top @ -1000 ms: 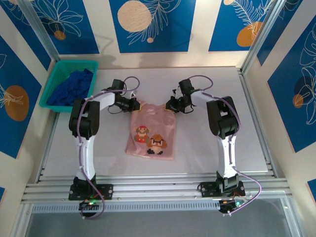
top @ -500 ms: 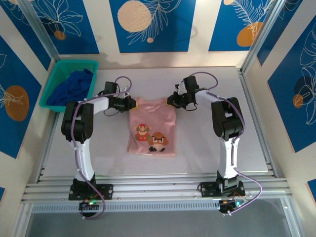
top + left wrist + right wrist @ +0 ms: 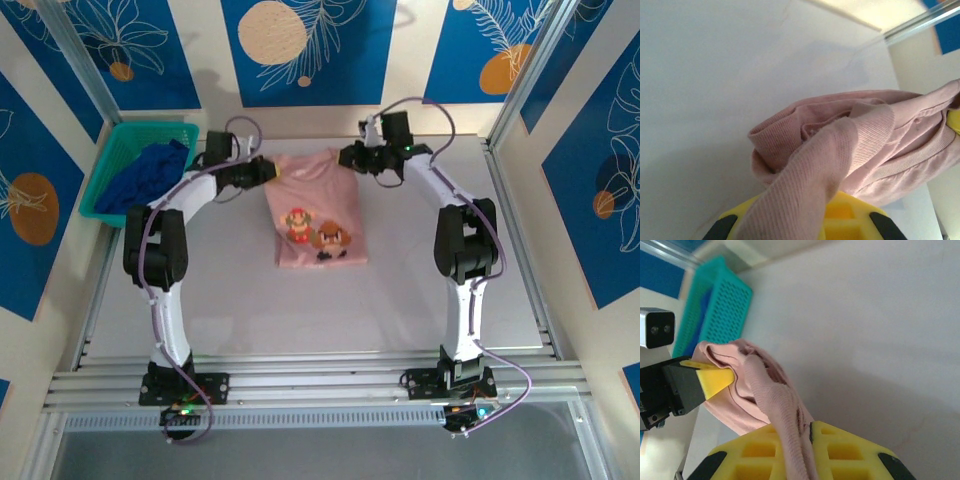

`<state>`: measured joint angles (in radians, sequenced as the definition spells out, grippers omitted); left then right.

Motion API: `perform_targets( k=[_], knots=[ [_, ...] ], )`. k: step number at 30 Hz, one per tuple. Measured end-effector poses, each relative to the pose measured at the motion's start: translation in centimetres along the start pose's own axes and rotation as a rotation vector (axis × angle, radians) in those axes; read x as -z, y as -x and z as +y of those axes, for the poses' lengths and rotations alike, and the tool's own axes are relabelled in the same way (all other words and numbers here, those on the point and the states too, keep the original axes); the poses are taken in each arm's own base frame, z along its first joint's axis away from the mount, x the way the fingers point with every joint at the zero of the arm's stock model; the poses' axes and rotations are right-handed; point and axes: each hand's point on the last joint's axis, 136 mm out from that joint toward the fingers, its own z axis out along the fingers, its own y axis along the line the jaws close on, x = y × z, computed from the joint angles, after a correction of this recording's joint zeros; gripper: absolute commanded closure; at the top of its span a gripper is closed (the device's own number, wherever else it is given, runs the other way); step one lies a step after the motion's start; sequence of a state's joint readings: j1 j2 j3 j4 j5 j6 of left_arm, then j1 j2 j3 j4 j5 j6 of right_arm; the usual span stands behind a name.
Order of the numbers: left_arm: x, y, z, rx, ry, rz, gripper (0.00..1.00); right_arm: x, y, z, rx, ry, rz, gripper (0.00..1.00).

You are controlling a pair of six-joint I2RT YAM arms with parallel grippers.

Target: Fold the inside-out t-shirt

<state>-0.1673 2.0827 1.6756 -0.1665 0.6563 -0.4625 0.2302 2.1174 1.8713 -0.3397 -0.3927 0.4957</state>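
Note:
The dusty-pink inside-out t-shirt [image 3: 312, 200] is held stretched out at the back middle of the table, its red-and-brown print facing up. My left gripper [image 3: 268, 171] is shut on the shirt's far left corner, and my right gripper [image 3: 349, 156] is shut on its far right corner. In the left wrist view, bunched ribbed pink cloth [image 3: 840, 150] runs down between my yellow fingers [image 3: 845, 217]. In the right wrist view, a ridge of the pink cloth [image 3: 785, 415] is pinched between my yellow fingers [image 3: 850, 455], and the left gripper's yellow tip [image 3: 710, 377] holds the shirt's other corner.
A teal basket [image 3: 110, 160] with a dark blue garment [image 3: 145, 175] in it stands at the back left, also visible in the right wrist view [image 3: 715, 310]. Metal frame posts and patterned walls close in the table. Bare table stretches in front of the shirt.
Both grippers have carried the shirt's top corners toward the back of the table, and the shirt has slid back with them and its top edge is lifted off the table.

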Motion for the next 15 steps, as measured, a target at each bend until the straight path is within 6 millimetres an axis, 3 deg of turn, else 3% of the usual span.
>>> perform_targets(
  k=[5, 8, 10, 12, 15],
  knots=[
    [2.8, 6.5, -5.4, -0.115, -0.049, -0.131, 1.0, 3.7, 6.5, 4.7, 0.162, 0.051, -0.151, 1.0],
    [4.6, 7.9, -7.8, -0.163, -0.07, -0.174, 1.0, 4.9, 8.1, 6.6, 0.243, 0.072, -0.196, 1.0],
    [5.4, 7.8, -8.5, -0.183, -0.072, -0.181, 1.0, 5.0, 7.8, 6.7, 0.264, 0.074, -0.191, 1.0],
    [5.9, 6.5, -8.3, -0.179, -0.066, -0.166, 1.0, 4.3, 6.2, 6.0, 0.262, 0.068, -0.156, 1.0],
    [5.8, 2.3, -7.0, -0.141, -0.047, -0.102, 1.0, 3.1, 1.8, 3.9, 0.216, 0.046, -0.067, 1.0]
  ],
)
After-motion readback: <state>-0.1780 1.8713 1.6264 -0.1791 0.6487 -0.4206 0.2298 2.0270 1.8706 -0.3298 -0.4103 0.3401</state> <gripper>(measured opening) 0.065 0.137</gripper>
